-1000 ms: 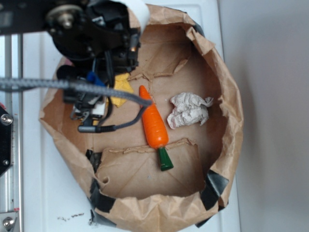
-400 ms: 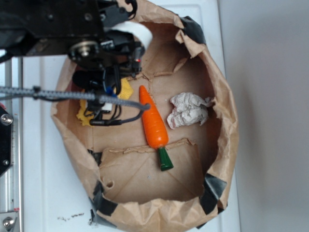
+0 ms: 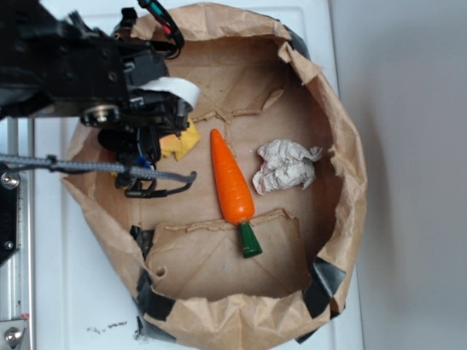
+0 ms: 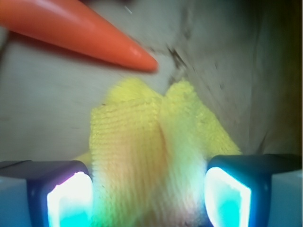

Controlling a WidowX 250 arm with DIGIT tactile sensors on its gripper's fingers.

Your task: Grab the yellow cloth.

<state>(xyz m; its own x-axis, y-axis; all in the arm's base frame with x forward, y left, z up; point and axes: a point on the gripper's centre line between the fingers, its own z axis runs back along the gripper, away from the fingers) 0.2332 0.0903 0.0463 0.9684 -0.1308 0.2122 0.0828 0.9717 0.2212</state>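
The yellow cloth (image 4: 151, 142) is bunched with a crease down its middle and fills the gap between my gripper's (image 4: 149, 198) two lit pads (image 4: 68, 198), touching both. In the exterior view only a corner of the yellow cloth (image 3: 181, 142) sticks out from under the black arm at the left of the brown paper bag (image 3: 343, 146). My gripper (image 3: 157, 138) there is mostly hidden by the arm's body. It is open over the cloth.
An orange carrot (image 3: 232, 182) with a green stem lies just right of the cloth; its tip (image 4: 80, 28) shows above the cloth. A whitish paper wad (image 3: 284, 166) lies further right. The bag's walls ring everything. A grey cable (image 3: 73, 166) crosses the left side.
The arm has shifted down and to the left over the bag's left side. The cloth is now gathered into one bunch under the gripper, and the bag's left wall has changed shape.
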